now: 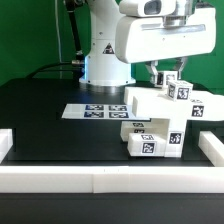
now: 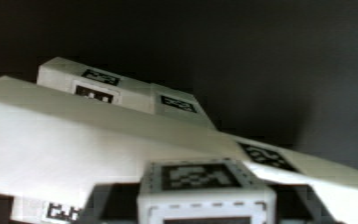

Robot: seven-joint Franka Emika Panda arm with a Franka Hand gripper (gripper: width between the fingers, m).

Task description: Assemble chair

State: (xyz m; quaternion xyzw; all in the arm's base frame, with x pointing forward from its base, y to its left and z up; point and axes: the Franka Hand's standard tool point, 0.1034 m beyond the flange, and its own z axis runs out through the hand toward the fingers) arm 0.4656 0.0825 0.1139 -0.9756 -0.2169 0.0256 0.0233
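Chunky white tagged chair (image 1: 160, 120) parts (clustered, partly stacked) on the black table.

One arm (image 1: 110, 30), one gripper (image 1: 160, 76). One table (image 1: 40, 110). One marker board (image 1: 95, 110); four tags are visible on it. Three rails: left (image 1: 5, 146), near (image 1: 110, 181), right (image 1: 212, 150). Chair parts (image 1: 150, 102): at least five white blocks at the right, overlapping, so no exact count. Wrist view: about six tags across the chair parts (image 2: 87, 130).
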